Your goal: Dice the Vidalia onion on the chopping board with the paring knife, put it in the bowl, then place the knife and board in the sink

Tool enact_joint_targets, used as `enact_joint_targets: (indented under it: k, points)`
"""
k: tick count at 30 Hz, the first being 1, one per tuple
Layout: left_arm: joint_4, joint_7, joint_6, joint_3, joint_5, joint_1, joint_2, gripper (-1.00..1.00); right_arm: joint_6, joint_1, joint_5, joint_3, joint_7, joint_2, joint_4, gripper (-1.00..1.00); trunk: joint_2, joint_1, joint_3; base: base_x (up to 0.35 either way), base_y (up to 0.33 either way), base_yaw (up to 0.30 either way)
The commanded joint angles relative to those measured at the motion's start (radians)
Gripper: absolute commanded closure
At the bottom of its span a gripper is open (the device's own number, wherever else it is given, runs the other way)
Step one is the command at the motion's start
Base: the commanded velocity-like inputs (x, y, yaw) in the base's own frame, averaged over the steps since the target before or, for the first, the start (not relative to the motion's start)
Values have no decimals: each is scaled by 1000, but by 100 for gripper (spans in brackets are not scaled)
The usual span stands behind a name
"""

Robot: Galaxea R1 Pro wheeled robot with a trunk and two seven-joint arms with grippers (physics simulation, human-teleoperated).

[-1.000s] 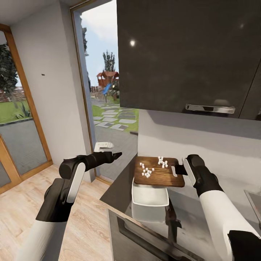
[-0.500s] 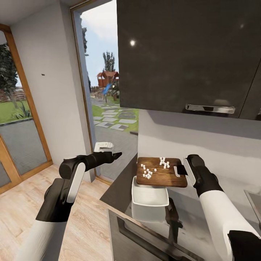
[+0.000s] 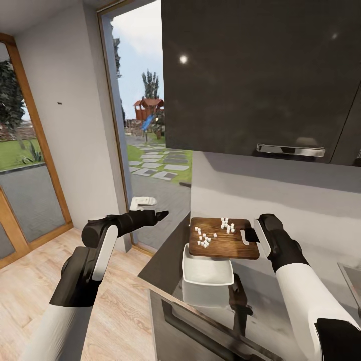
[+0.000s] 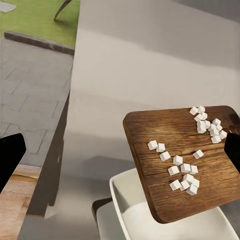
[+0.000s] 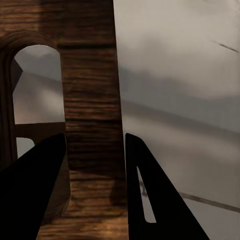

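The scene is topped by a glossy black cabinet with a chrome handle, hung above a pale wall, with a glazed door to a garden seen at the left. A reflective grey countertop is seen below, and a white square bowl is set on it near its end. The wooden chopping board is held in the air over the far rim of the bowl, roughly level. It is pinched at its handle end by the right gripper; in the right wrist view its fingers are pressed onto the wood on either side of the strip beside the slot. The left gripper is held out beyond the counter's end, well apart from the board; whether it is spread cannot be told. Small white onion cubes are scattered on the board in two loose clusters.
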Motion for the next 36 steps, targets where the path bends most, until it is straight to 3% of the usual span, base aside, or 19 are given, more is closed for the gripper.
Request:
enact_joint_targets:
  k: [1, 8, 15, 36]
  points:
    - [0, -4, 4, 1, -2, 0, 0, -100, 3, 0, -8, 0, -6, 0, -1, 100, -1, 0, 0, 0, 0, 0]
    - [0, -3, 4, 1, -2, 0, 0, -100, 3, 0, -5, 0, -6, 0, -1, 100, -1, 0, 0, 0, 0, 0]
    - [0, -3, 4, 1, -2, 0, 0, -100, 3, 0, 36, 0, -6, 0, -1, 100, -1, 0, 0, 0, 0, 0]
    - [1, -3, 4, 1, -2, 0, 0, -100, -12, 0, 44, 0, -4, -3, -1, 100, -1, 0, 0, 0, 0, 0]
